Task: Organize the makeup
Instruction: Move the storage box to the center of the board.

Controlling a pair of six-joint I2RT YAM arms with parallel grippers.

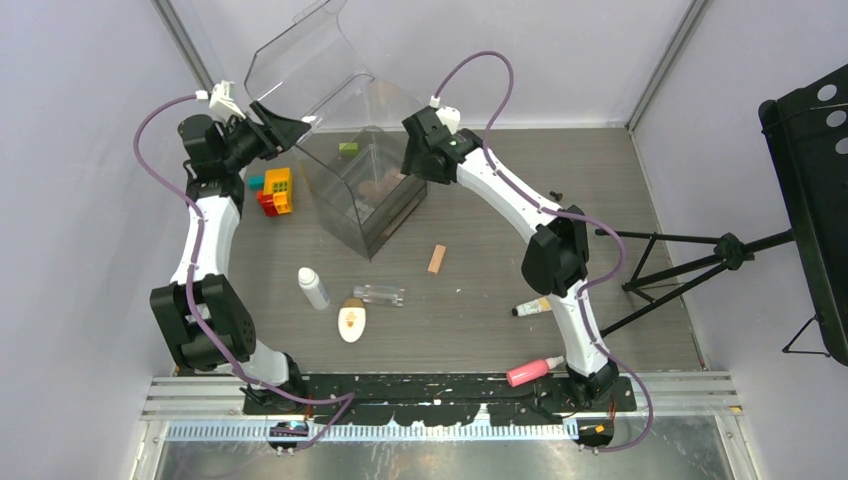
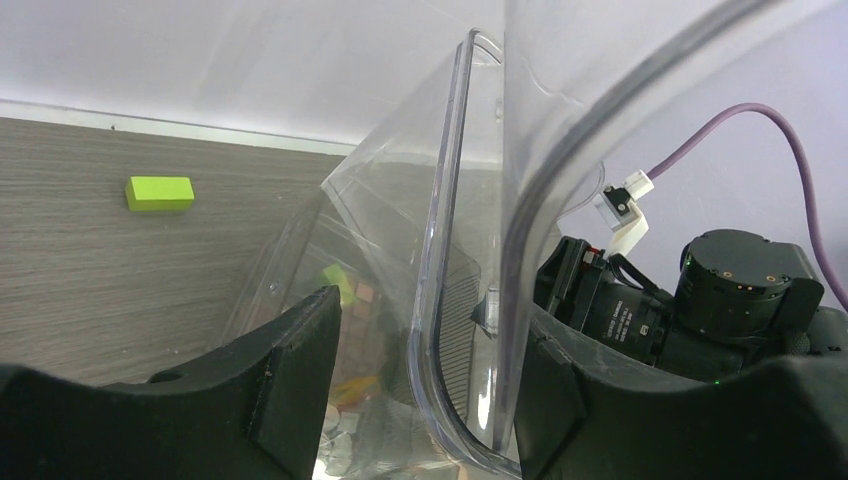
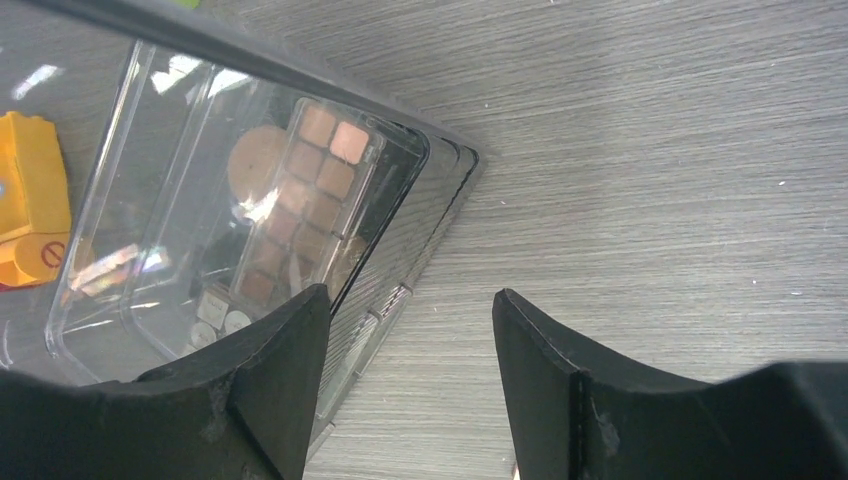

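Grey tabletop (image 1: 600,180): my right gripper (image 3: 410,295), jaws open, is nearer the peach sponge (image 1: 437,258) (left gripper (image 2: 428,310) gapes astride the case lid (image 1: 300,50)).

palette (image 3: 305,200) inside case (image 1: 340,205), bricks (image 1: 274,191) left of case

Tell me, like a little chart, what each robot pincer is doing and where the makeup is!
left pincer: open, edge of the clear plastic lid between its fingers
right pincer: open, empty, near a corner of the large clear plastic case
inside case: square-pan palette of brown shades
on grey wood-look table: white bottle, clear bottle, white oval compact, cream tube, pink bottle
beside case: colourful toy bricks
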